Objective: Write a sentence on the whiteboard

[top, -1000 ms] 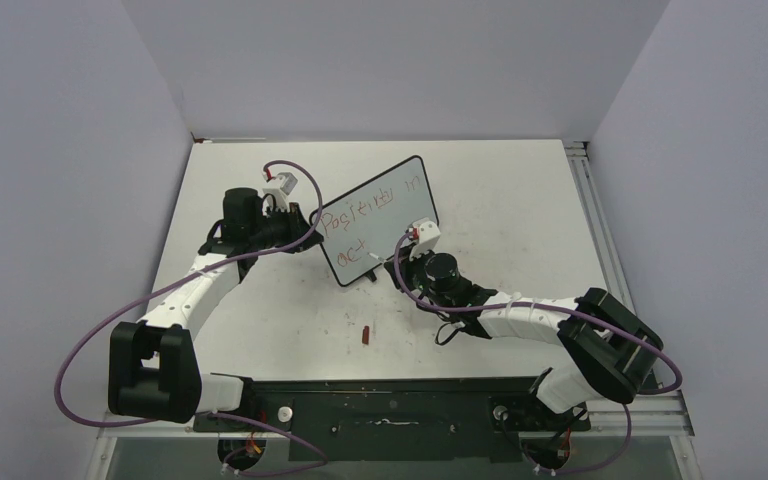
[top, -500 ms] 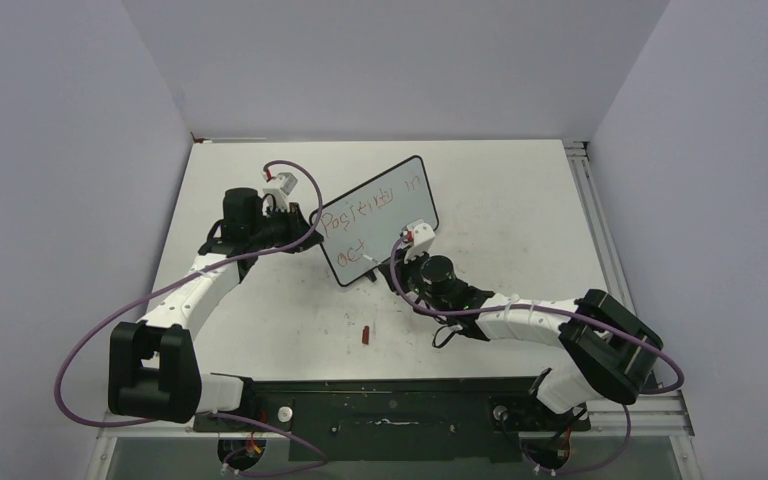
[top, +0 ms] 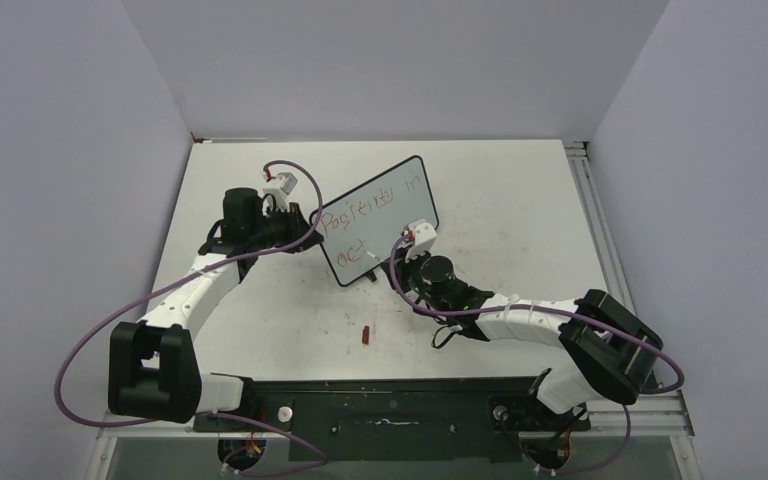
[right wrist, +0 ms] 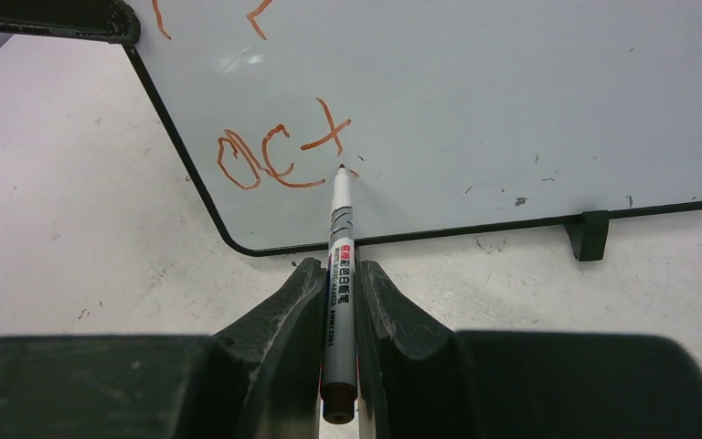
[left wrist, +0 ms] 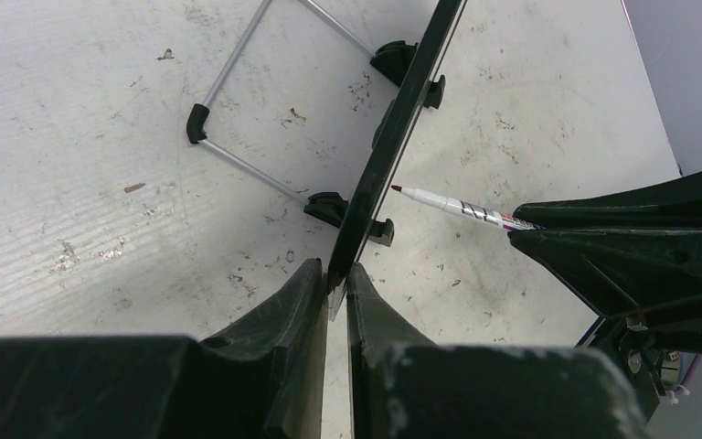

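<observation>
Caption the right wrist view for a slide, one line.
Right gripper shut on a marker, tip at the whiteboard just after the orange-red letters "act".

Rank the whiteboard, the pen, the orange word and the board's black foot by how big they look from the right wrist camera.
1. whiteboard, by far.
2. pen and orange word: too close to rank; the pen is longer but thin, and nearer the camera.
3. black foot, smallest.
</observation>
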